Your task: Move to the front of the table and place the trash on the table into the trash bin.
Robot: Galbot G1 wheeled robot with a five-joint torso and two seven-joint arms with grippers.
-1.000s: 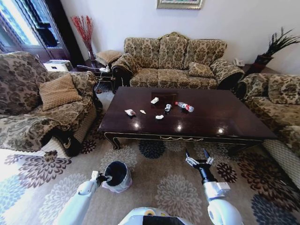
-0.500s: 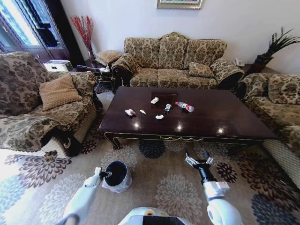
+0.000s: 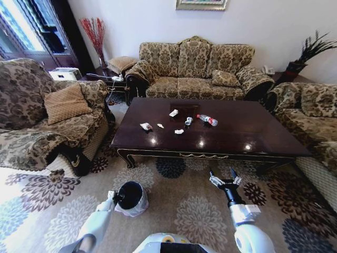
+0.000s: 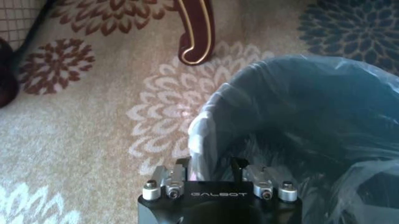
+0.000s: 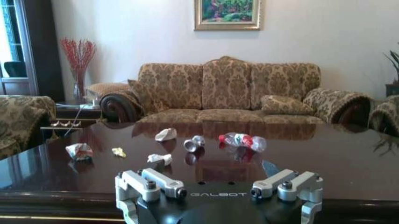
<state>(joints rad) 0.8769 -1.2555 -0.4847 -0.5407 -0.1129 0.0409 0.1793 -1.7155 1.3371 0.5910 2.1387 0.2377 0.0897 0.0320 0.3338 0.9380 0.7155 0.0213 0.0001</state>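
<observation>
Since the earlier frame, the left gripper (image 3: 112, 197) has dropped lower, apparently pinching the trash bin (image 3: 130, 198) liner. Trash (image 3: 179, 122) lies on the table. Right gripper (image 3: 225, 179) hovers before the table, spread, empty.

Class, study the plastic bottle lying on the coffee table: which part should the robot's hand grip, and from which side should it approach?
Grip the plastic bottle around its mid-body, coming from above. It lies flat on the coffee table, so its long sides are exposed, and the fingers should probably close across its narrow width.
</observation>
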